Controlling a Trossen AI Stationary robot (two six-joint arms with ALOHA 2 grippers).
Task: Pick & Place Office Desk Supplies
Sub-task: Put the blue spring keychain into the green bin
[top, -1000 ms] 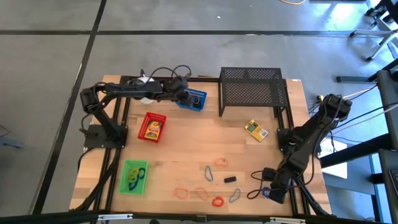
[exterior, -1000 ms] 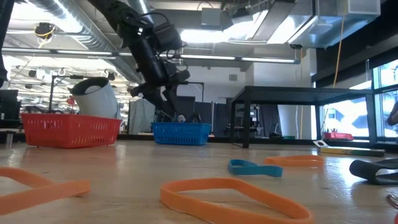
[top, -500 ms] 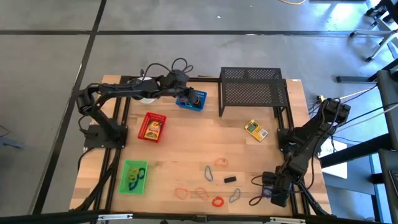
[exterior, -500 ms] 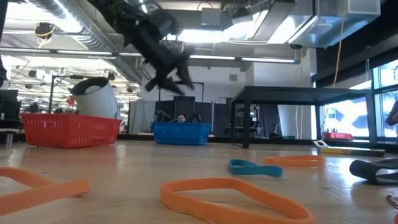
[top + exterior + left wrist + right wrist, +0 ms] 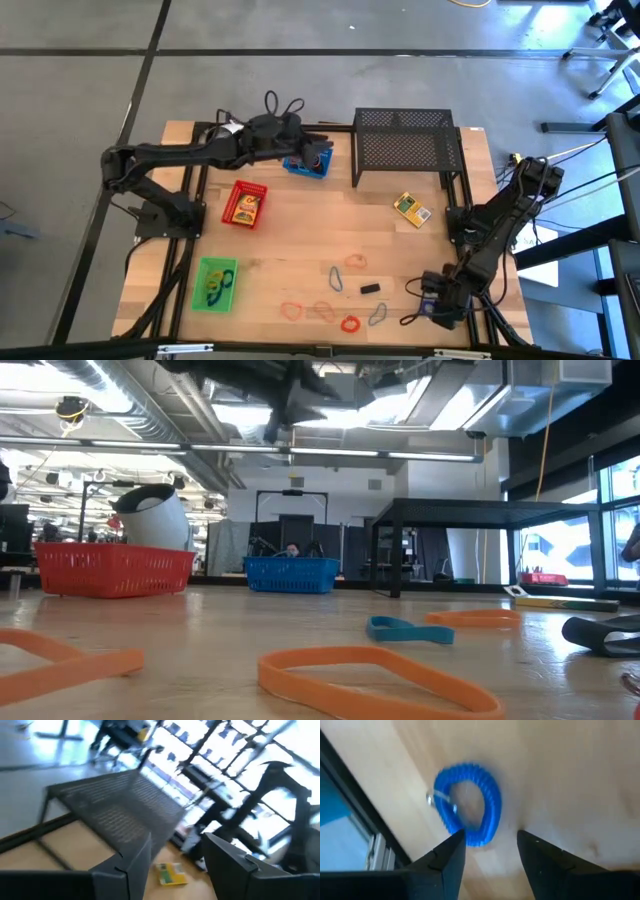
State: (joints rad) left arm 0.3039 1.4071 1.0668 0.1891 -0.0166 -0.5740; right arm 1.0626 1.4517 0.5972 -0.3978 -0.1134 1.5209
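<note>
The table (image 5: 300, 250) is seen with the rack (image 5: 405, 145) at its far edge, the left claw (image 5: 322, 150) held open and empty above the blue tray (image 5: 308, 162) beside it. The right claw (image 5: 487, 847) is lowered, open, over a blue coil (image 5: 470, 802) at the near right corner. Loops (image 5: 330, 300) are scattered along the near edge.
</note>
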